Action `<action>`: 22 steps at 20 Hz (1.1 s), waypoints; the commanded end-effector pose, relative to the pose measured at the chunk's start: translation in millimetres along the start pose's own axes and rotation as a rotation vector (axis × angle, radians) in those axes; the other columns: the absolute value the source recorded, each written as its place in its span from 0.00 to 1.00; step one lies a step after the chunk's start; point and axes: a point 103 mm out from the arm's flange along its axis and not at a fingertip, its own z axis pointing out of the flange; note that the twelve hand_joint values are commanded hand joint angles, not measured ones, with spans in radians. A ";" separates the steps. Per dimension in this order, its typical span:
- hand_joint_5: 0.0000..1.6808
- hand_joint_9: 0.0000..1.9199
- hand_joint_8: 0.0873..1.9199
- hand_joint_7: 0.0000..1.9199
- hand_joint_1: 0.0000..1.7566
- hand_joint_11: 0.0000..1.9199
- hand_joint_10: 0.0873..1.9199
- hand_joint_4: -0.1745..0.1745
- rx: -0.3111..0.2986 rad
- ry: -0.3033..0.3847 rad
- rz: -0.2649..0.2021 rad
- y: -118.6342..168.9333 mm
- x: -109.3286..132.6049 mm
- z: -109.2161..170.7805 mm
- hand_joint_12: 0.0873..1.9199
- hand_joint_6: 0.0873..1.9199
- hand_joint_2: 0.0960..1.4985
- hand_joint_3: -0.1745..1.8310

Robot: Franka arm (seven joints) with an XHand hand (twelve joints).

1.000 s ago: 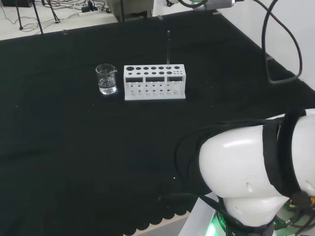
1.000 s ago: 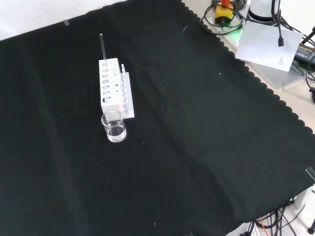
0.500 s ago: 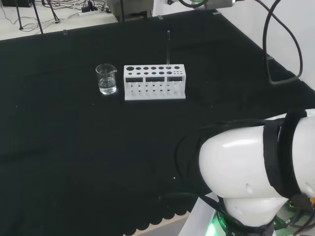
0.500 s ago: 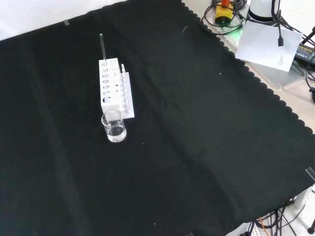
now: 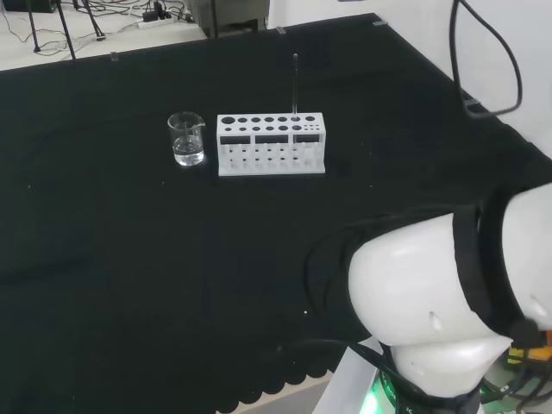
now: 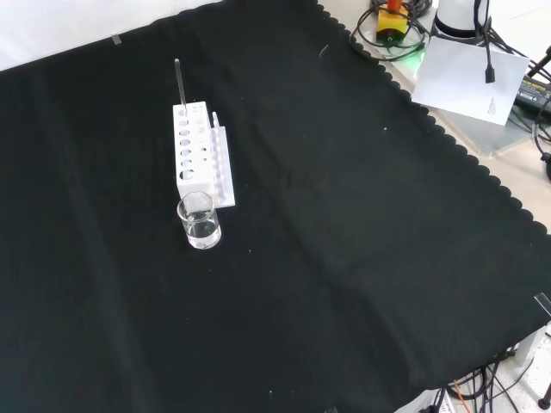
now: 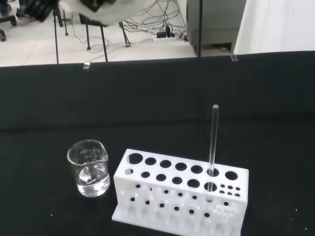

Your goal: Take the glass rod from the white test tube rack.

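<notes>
Listing what I have on the table (image 6: 362, 258) from my remote station, all on its black cloth.

Item one: white test tube rack (image 5: 271, 143) (image 6: 200, 155) (image 7: 182, 194), standing flat on the cloth, its top plate pierced with rows of round holes, larger ones along most of its length and a cluster of small ones at one end.

Item two: glass rod (image 5: 295, 86) (image 6: 179, 84) (image 7: 213, 142), upright in a hole of the back row; in the head view that hole is toward the rack's right end. The rod rises well above the top plate, untouched.

Item three: small clear beaker (image 5: 186, 139) (image 6: 200, 220) (image 7: 89, 167), just beside the rack's left end in the head view, apart from it. It seems to hold a little clear liquid, though I cannot be sure.

Item four: hand (image 7: 106, 7), a blurred white part at the wrist view's edge, well clear of the rack. I cannot tell how its fingers are set.
</notes>
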 end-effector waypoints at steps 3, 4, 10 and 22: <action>0.05 0.01 0.39 0.01 0.43 0.00 0.43 0.14 0.022 -0.012 0.004 83.0 -35.8 33.9 0.61 0.00 0.47 0.42; 0.05 0.01 0.39 0.01 0.43 0.00 0.43 0.14 0.023 -0.008 0.000 90.7 -38.4 37.0 0.61 0.00 0.48 0.42; 0.06 0.03 0.41 0.01 0.42 0.00 0.44 0.13 0.057 0.012 -0.024 125.3 -55.7 64.1 0.63 0.00 0.49 0.41; 0.08 0.06 0.42 0.03 0.41 0.00 0.45 0.11 0.119 0.010 -0.032 167.6 -74.1 123.5 0.65 0.00 0.50 0.40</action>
